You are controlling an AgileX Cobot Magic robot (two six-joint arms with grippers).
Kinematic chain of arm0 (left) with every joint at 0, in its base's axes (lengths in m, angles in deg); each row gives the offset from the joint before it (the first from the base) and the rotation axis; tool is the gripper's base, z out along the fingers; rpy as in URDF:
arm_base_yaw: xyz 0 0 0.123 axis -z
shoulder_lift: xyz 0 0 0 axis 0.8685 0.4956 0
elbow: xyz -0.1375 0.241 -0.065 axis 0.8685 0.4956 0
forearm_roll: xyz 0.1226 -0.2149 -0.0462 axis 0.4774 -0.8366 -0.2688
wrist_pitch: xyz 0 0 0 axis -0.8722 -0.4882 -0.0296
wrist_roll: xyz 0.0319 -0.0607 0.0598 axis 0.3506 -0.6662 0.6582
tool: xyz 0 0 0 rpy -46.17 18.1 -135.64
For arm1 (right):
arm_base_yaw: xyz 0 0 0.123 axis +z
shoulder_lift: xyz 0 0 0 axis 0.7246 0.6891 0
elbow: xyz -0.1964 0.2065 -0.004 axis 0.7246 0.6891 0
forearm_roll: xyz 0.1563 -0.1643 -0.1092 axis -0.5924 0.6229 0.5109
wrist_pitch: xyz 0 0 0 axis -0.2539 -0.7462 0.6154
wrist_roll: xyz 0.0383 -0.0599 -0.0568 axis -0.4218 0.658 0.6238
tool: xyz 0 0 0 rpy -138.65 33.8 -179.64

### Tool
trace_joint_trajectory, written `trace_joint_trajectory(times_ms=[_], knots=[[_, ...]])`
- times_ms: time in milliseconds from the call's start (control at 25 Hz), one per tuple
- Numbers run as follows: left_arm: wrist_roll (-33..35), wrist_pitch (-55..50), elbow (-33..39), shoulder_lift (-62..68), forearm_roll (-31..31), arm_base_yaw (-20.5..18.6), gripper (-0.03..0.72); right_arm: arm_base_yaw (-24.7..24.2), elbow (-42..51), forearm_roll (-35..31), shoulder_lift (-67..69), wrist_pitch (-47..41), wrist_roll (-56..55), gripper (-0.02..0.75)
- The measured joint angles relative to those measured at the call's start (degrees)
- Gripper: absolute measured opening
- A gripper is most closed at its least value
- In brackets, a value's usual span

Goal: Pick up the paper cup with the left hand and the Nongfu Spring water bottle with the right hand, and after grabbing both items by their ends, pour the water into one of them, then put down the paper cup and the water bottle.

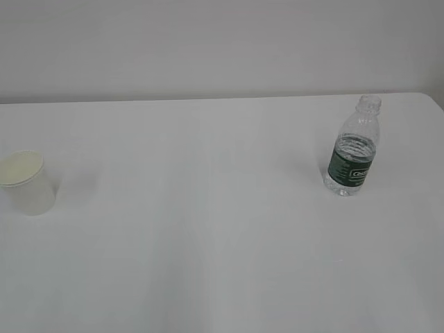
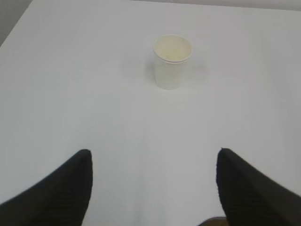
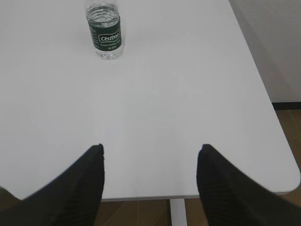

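The off-white paper cup (image 1: 26, 182) stands upright at the table's far left; in the left wrist view the cup (image 2: 171, 62) sits well ahead of my left gripper (image 2: 154, 153), which is open with only bare table between its black fingers. The capless C'estbon water bottle (image 1: 354, 150), clear with a dark green label, stands upright on the right and holds water up to about the label's top. In the right wrist view the bottle (image 3: 104, 30) is far ahead and to the left of my right gripper (image 3: 151, 148), also open and empty. Neither arm shows in the exterior view.
The white table (image 1: 208, 229) runs back to a plain wall. Its right edge and rounded near corner (image 3: 287, 179) show in the right wrist view, with brown floor (image 3: 287, 122) beyond and a white table leg (image 3: 178, 212) below the near edge.
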Motion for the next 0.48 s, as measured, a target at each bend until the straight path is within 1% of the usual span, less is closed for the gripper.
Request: trace_joint_trajectory(times_ms=[480], knots=[[0.0,0.0,0.0,0.0,0.0,0.0,0.587,0.0,0.0,0.0,0.0,0.0,0.0,0.479]])
